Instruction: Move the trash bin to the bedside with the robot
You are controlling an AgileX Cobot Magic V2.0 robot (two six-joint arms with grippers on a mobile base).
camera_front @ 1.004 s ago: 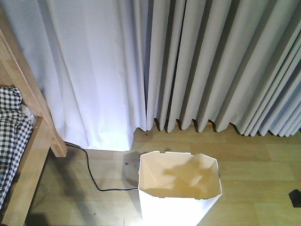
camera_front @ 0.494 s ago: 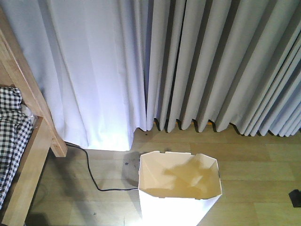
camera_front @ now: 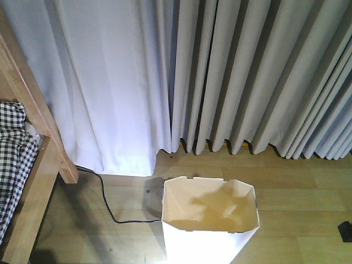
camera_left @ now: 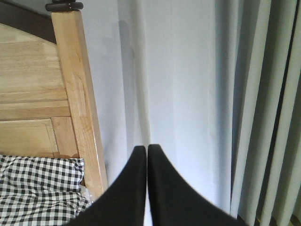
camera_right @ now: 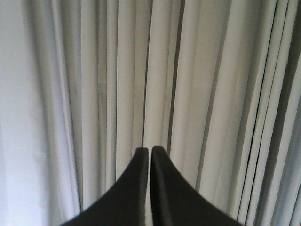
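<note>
The white trash bin [camera_front: 210, 220] stands upright on the wooden floor at the bottom centre of the front view, its cream inside in shadow. The bedside, a light wooden bed frame [camera_front: 34, 129] with black-and-white check bedding [camera_front: 12, 159], is at the left edge, apart from the bin. The same bed frame [camera_left: 75, 94] and check bedding [camera_left: 40, 188] fill the left of the left wrist view. My left gripper [camera_left: 146, 149] is shut on nothing, raised and facing the curtain beside the bed post. My right gripper [camera_right: 149, 150] is shut too, holding nothing, facing curtain folds.
Pale grey curtains [camera_front: 220, 77] hang across the whole back, down to the floor. A loose black cable [camera_front: 107, 203] runs over the floor between bed frame and bin. A small black object [camera_front: 346, 231] sits at the right edge of the floor.
The view has not shifted; the black object at the right edge sits in the same place. The bin and both grippers look unchanged.
</note>
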